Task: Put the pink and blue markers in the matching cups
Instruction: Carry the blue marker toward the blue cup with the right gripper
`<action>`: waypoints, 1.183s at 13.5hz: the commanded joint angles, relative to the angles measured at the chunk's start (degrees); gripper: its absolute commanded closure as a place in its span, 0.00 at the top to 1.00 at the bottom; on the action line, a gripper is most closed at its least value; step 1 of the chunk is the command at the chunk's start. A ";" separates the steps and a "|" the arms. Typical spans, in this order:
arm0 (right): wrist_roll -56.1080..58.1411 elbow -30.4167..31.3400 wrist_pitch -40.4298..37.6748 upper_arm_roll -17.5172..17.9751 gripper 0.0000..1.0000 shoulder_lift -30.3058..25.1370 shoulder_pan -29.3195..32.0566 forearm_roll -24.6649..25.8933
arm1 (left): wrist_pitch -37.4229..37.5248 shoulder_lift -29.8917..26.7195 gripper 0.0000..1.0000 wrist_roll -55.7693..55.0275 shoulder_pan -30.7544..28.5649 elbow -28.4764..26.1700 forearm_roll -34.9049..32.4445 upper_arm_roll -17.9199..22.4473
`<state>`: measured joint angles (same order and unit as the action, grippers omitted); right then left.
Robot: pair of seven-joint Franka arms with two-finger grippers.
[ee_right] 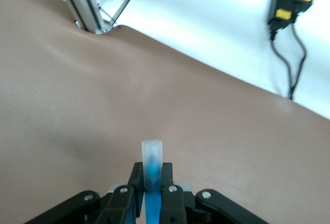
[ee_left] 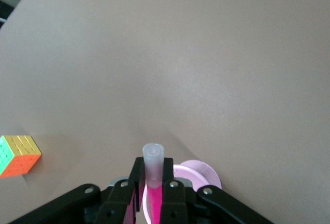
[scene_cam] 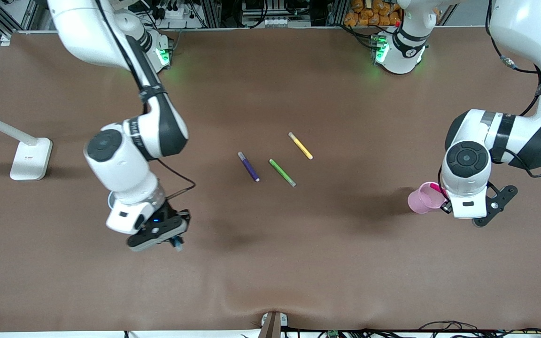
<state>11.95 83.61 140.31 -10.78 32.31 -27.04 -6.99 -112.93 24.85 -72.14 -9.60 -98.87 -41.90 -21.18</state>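
While both arms hover | L fingers [ee_left: 153,190] clamp pink marker [ee_left: 153,170] over pink cup [ee_left: 198,172] | R fingers [ee_right: 152,185] clamp blue marker [ee_right: 151,162]

Three loose markers [scene_cam: 274,159] lying mid-table, side by side, well apart from both cups. Pink cup [scene_cam: 424,198] at left arm's end, left gripper [ee_left: 153,193] over it, clamped on pink marker [ee_left: 153,170]. Right gripper [ee_right: 152,195] at right arm's end, clamped on blue marker [ee_right: 152,165], cup [scene_cam: 111,201] mostly hidden under that wrist.

Left gripper [ee_left: 153,193] and right gripper [ee_right: 153,190] clamped (wrists pointing down)
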 commanded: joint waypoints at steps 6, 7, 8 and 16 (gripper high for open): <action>5.88 16.83 8.74 0.93 0.00 -13.41 3.39 -0.40 | 0.17 3.18 0.00 -6.68 0.81 2.19 -5.20 -0.27; 6.76 17.98 9.36 1.02 0.00 -14.29 3.75 -0.40 | 0.17 3.71 0.00 -8.18 0.99 2.19 -5.91 -0.27; 7.38 18.69 9.28 1.02 0.00 -15.25 4.27 -0.40 | 0.17 4.15 0.00 -8.89 1.08 2.19 -6.09 -0.27; 26.76 22.74 6.29 1.28 0.00 -16.58 9.20 -9.23 | 0.26 5.73 0.00 -10.66 2.31 2.10 -6.44 -0.35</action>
<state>31.78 104.14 146.94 -10.72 17.47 -19.24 -11.12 -113.01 29.91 -81.39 -7.68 -97.73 -47.05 -21.24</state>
